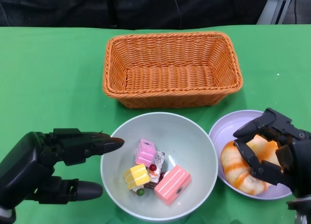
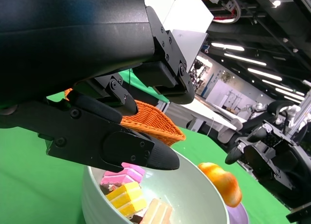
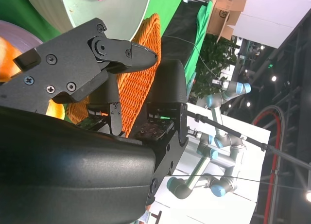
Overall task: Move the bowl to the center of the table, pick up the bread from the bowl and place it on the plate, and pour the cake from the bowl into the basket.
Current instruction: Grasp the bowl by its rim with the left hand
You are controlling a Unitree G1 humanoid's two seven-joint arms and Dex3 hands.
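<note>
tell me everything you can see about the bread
The bread is a pale golden, curved, croissant-like piece with orange stripes and a glossy, plastic look. It lies on the purple plate, right of the bowl, filling much of the plate's near half. The right hand arches over it with fingers mostly closed above its right part; the head view suggests fingertips touch it, but contact isn't certain. The left wrist view shows its rounded orange end above the plate's rim.

Basket [image 1: 172,68] behind bowl [image 1: 194,136]; cake [image 1: 155,173] in bowl; bread [image 1: 240,170] on plate [image 1: 228,127], right.
</note>
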